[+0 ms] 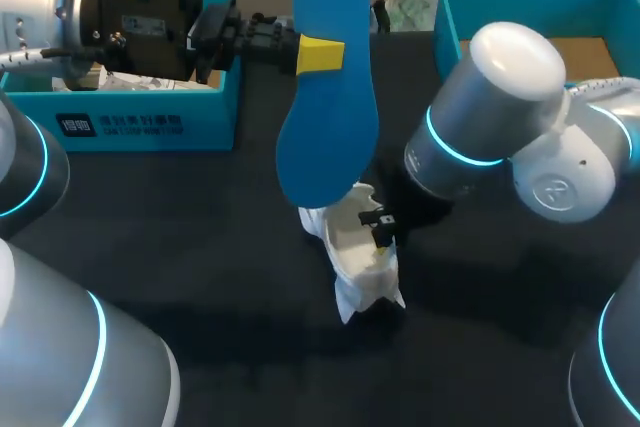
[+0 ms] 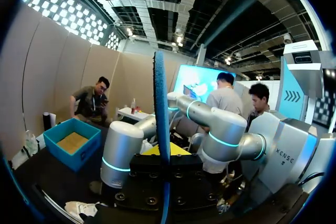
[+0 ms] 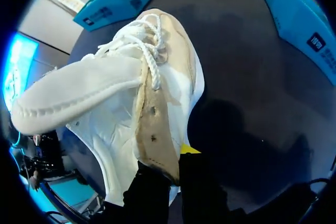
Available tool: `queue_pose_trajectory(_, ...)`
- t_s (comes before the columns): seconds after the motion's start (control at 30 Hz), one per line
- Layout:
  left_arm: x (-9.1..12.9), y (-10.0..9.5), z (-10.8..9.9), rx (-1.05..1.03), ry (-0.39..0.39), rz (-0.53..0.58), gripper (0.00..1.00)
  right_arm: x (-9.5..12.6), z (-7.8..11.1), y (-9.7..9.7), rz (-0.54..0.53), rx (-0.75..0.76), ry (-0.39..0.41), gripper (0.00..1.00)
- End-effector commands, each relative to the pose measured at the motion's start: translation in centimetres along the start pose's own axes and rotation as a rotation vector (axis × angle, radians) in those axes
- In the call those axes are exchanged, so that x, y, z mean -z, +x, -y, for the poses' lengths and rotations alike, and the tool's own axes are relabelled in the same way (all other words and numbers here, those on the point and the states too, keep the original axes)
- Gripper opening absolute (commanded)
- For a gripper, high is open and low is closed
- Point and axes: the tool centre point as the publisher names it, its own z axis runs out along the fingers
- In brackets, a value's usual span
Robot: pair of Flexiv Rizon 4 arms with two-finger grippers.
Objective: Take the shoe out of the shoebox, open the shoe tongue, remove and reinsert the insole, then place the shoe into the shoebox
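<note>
Insole (image 1: 330, 127), blue, is clamped in the left gripper (image 1: 318, 54), whose yellow-tipped fingers close on it from both sides about a third of the way down from its upper end. It stands upright, its length running up and down, over the middle of the table (image 1: 200, 247). In the left wrist view the insole (image 2: 161, 103) appears edge-on as a thin blue strip rising from between that gripper's (image 2: 163, 153) fingers. Its lower end lies over the far end of the shoe (image 1: 360, 257) in the head view; whether the two touch cannot be told. The shoe is white and rests on the dark table near its centre, outside both boxes. The right gripper (image 1: 381, 227) is at the shoe's opening. In the right wrist view this gripper (image 3: 170, 163) is closed on the shoe (image 3: 121, 124), one finger inside and one outside the beige eyelet edge of the upper. The tongue (image 3: 73, 98) is pulled out of the opening and lies off to one side. The laces (image 3: 149, 45) are bunched loosely at the end of the eyelet row farthest from the gripper. The left box (image 1: 130, 122), teal, stands at the far left of the table behind the left arm. The right box (image 1: 450, 17), also teal, stands at the far right, and its brown floor shows in the left wrist view (image 2: 79, 153).
</note>
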Motion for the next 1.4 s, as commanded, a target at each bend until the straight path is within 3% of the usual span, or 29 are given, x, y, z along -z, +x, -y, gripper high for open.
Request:
queue_pose_trajectory(0.03,-0.2,-0.1,0.0,-0.001,0.001,-0.002,0.0,-0.7,0.5,-0.6,-0.028,-0.017,-0.02,0.0)
queue_pose_trajectory(1.03,-0.2,-0.1,0.0,-0.001,0.001,-0.002,0.0,-3.4,0.3,-2.3,-0.063,-0.152,0.006,0.0)
queue_pose_trajectory(1.07,-0.2,-0.1,0.0,-0.001,0.001,-0.002,0.0,-3.4,0.3,-2.3,-0.068,-0.156,0.002,0.22)
queue_pose_trajectory(1.13,-0.2,-0.1,0.0,-0.001,0.001,-0.002,0.0,-3.1,0.5,-2.1,-0.068,-0.163,-0.003,1.0)
queue_pose_trajectory(1.4,-0.2,-0.1,0.0,-0.001,0.001,-0.002,0.0,0.1,1.7,-1.3,-0.122,-0.171,-0.025,1.0)
